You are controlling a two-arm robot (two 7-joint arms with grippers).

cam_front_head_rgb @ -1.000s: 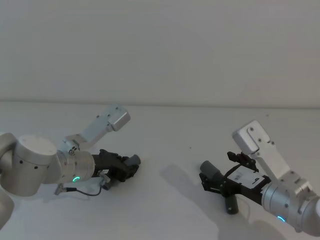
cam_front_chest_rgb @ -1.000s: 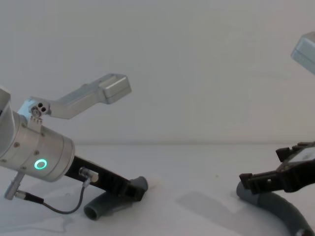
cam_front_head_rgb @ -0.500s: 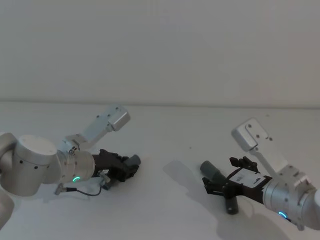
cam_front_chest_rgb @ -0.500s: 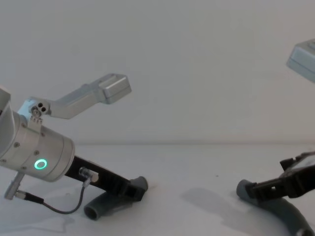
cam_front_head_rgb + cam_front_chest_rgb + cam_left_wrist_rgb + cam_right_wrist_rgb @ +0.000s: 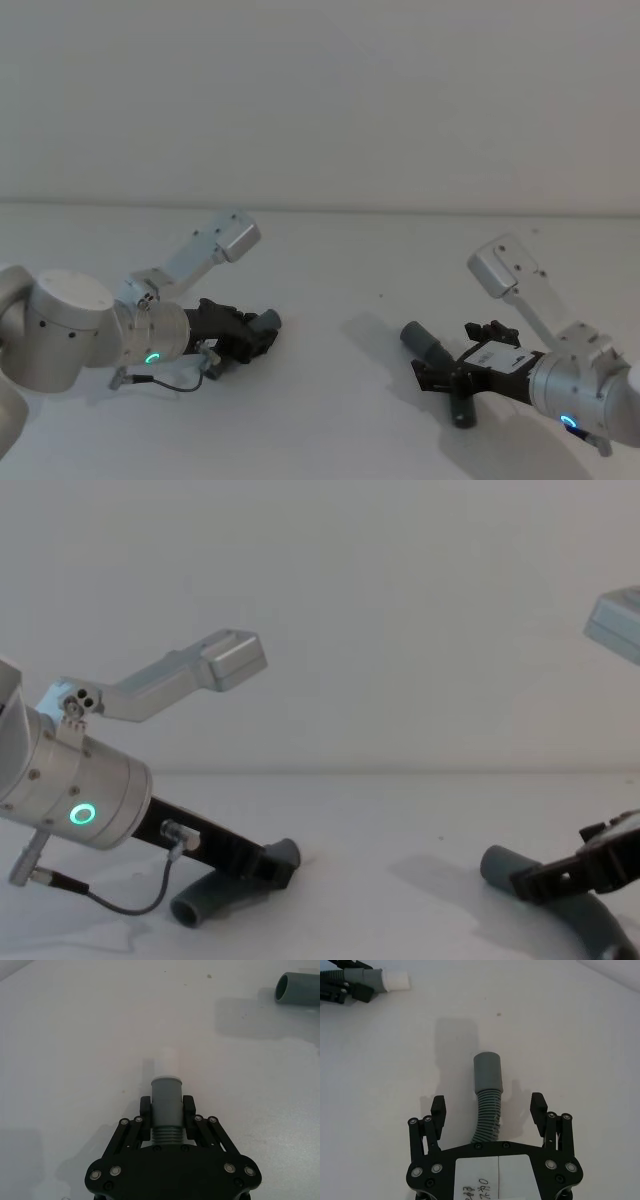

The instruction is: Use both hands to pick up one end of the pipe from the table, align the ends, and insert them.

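Well, from the head the white table (image 5: 330, 430) lies bare between the 2 arms, a wide stretch with nothing in the way. Its far edge meets a plain pale wall (image 5: 320, 100). The left gripper (image 5: 250, 336) sits low on the left, pinching the short hose (image 5: 266, 322). The right gripper (image 5: 445, 358) is low on the right over the long hose (image 5: 421, 341), well apart from the first.

In the left wrist view the fingers are pressed onto the short hose's smooth cuff (image 5: 166, 1094). The whitish tip (image 5: 167, 1060) sticks out ahead — open table beyond it, the long hose's mouth far off.

In the right wrist view the fingers are spread, 1 on each side of the ribbed long hose without touching it. Its smooth sleeve (image 5: 487, 1072) lies on the table ahead of them.

From the chest, the short hose's free end rests on the table and its gripped end sits a little higher — the right gripper shows low at the right edge, beside the long hose.
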